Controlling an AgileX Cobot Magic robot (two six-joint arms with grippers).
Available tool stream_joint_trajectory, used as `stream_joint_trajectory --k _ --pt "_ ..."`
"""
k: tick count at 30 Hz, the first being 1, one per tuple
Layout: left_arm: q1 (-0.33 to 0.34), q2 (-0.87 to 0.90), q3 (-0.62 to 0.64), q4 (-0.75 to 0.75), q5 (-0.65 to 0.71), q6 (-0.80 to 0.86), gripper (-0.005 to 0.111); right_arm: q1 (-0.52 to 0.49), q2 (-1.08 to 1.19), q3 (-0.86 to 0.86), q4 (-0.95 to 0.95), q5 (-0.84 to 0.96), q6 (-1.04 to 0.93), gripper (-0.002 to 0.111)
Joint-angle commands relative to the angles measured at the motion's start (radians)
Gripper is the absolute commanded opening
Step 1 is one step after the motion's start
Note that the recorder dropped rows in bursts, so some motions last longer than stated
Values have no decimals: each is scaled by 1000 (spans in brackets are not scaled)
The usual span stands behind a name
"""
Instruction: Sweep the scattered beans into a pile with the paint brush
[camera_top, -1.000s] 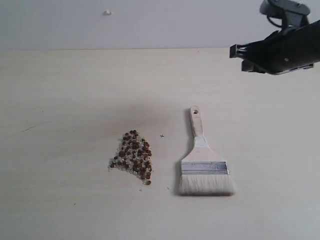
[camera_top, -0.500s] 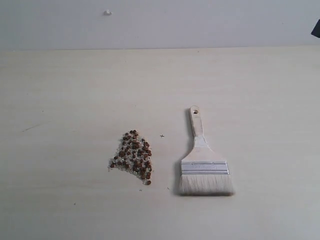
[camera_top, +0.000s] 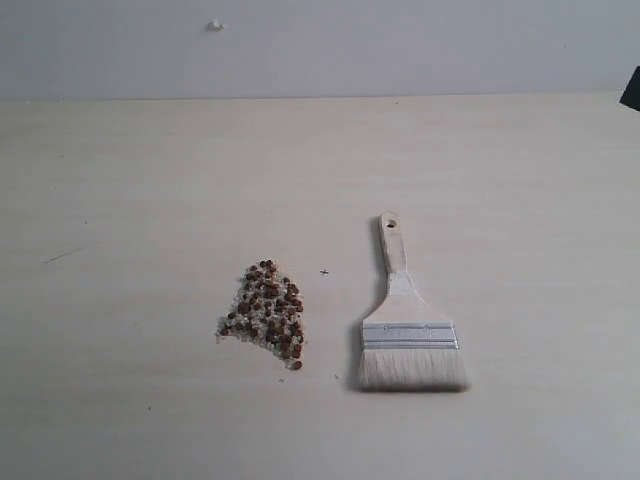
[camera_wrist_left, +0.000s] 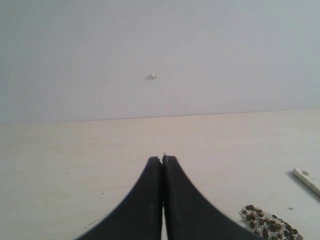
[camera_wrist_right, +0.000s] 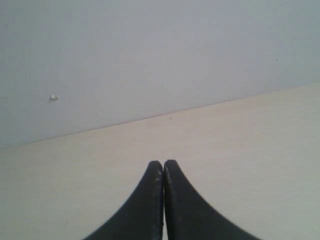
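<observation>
The beans (camera_top: 266, 315) lie gathered in one pile on the pale wooden table, reddish-brown pellets mixed with whitish grains. Just to their right the paint brush (camera_top: 405, 320) lies flat and free, handle pointing to the far side, off-white bristles toward the near edge. My left gripper (camera_wrist_left: 162, 159) is shut with nothing in it, hovering over bare table with the beans (camera_wrist_left: 267, 222) and the tip of the brush handle (camera_wrist_left: 306, 177) off to one side. My right gripper (camera_wrist_right: 163, 162) is shut and empty too, facing bare table and wall. Only a dark sliver of the right arm (camera_top: 632, 88) shows in the exterior view.
A pale grey wall (camera_top: 320, 45) stands behind the table's far edge, with a small white speck (camera_top: 214, 24) on it. A tiny dark mark (camera_top: 324, 271) sits between the pile and the brush handle.
The right arm has drawn out of the exterior view to the upper right, leaving just a sliver. Beans and brush have not moved.
</observation>
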Motion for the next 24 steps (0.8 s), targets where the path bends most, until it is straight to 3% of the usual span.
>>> stream_joint_trajectory --k 1,21,24 --pt "3 -8 0 -6 3 -1 0 2 -26 7 -10 8 0 0" --pt "3 -8 0 -6 3 -1 0 -3 -42 7 -45 8 -29 0" --pt "3 -8 0 -6 3 -1 0 -107 -208 30 -55 141 -57 0"
